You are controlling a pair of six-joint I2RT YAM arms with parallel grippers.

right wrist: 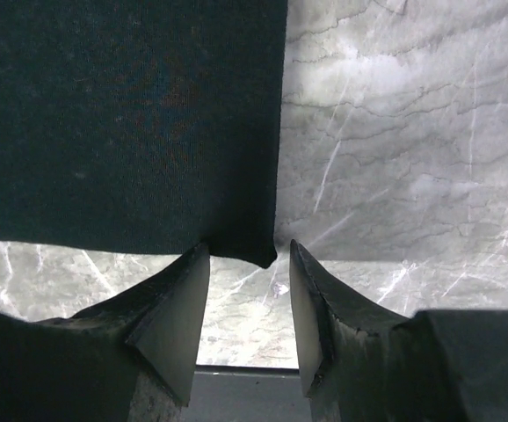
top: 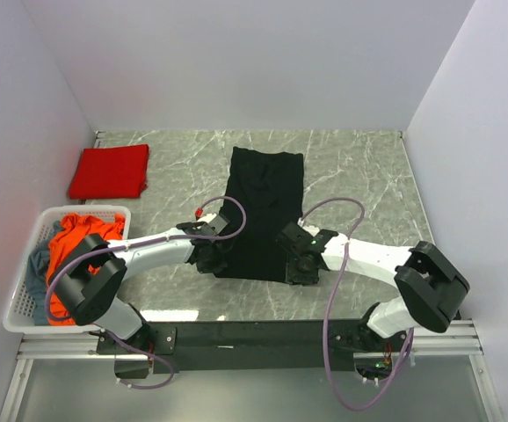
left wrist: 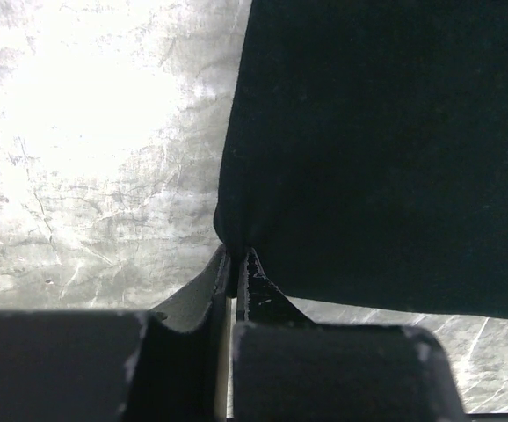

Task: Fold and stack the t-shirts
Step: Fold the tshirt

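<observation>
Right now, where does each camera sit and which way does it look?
Top: above, behind the arms, looking down at the table; both arms show.
Left wrist: looks forward along the left claw, shut on the black t-shirt.
Right wrist: looks forward past the open right claw at the shirt's corner.
Shared: all see the black t-shirt.

your grey marbled worktop [top: 368,176] carries a black t-shirt [top: 263,207] lying in a long strip at the middle, a folded red t-shirt [top: 109,171] (back left corner), and a white basket [top: 87,210] along the left edge.
</observation>
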